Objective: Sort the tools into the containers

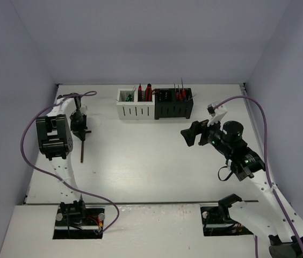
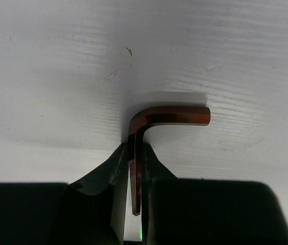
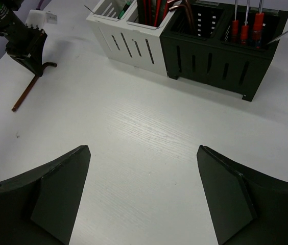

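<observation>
Robot lab cell, plain white walls (image 1: 151,37), white table (image 1: 141,166) w/ 2 bolted arms (image 1: 55,137)

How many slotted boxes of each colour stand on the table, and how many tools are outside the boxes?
White box: 1
Black box: 1
Tool outside the boxes: 1, a hex key gripped by the left fingers
Total: 3
</observation>
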### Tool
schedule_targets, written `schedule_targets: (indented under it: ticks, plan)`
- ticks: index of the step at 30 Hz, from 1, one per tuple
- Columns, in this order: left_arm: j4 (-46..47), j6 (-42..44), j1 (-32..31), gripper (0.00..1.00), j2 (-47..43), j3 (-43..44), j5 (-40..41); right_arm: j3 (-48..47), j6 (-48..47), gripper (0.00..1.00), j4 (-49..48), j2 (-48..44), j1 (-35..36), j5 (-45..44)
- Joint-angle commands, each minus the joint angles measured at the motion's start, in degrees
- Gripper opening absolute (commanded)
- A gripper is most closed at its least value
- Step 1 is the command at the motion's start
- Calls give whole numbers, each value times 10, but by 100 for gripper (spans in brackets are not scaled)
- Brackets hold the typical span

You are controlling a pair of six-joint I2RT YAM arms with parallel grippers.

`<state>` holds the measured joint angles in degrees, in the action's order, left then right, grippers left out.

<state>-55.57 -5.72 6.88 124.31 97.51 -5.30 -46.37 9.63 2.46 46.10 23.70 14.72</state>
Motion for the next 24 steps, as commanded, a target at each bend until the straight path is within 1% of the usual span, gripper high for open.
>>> schedule_targets:
  ticks: [1,4,6,9,10,11,13,15,18,22,24]
  plan:
    - [40,0,-10,0,-61,-17,-13,-16,2,85,-27,12,5,21]
    - [56,-20,-18,0,-144,-31,-39,-27,7,86,-27,22,5,31]
    - [80,-38,-25,0,-195,-42,-79,-35,8,87,-27,30,7,42]
    - [113,-79,-43,0,-289,-58,-107,-52,16,90,-27,49,16,60]
    - [127,-92,-52,0,-303,-66,-116,-60,19,91,-27,53,20,64]
    - [140,-102,-58,0,-341,-73,-125,-66,20,91,-27,65,25,68]
    - [184,-123,-72,0,-383,-95,-148,-91,19,91,-27,82,50,69]
    - [219,-140,-114,0,-431,-114,-168,-113,15,91,-27,106,74,63]
    - [274,-155,-154,0,-473,-144,-178,-168,11,91,-27,137,114,55]
    - [289,-131,-230,0,-514,-154,-162,-234,21,90,-28,198,126,72]
    - [291,-112,-252,0,-531,-159,-146,-270,27,90,-28,227,127,77]
